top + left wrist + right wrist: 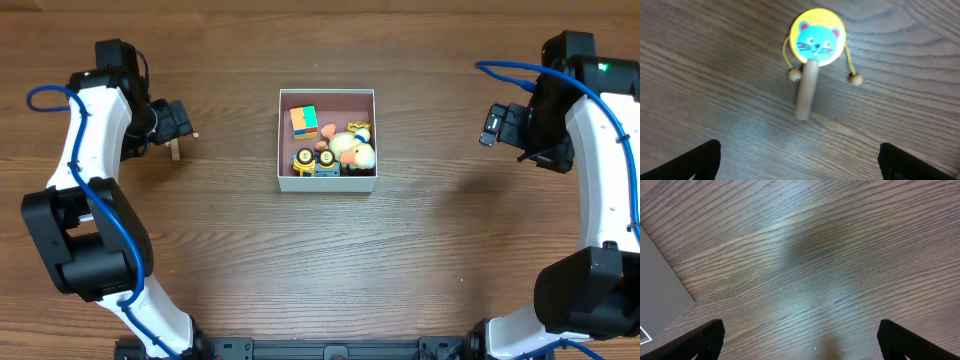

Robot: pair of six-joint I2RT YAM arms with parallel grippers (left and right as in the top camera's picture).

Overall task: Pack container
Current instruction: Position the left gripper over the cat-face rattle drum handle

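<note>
The left gripper (799, 150) hangs spread wide over a little toy drum (815, 44) lying flat on the desk (700, 75), well to the left of the container (345, 104). The container sits mid-desk with several toys (335, 148) inside. I'd take the drum by its wooden handle (806, 90) — square the jaws across it, come straight down, and close gently so the two beads (855, 78) on their strings don't snag. The right gripper (800, 327) is spread too, holding nothing, over bare wood.
</note>
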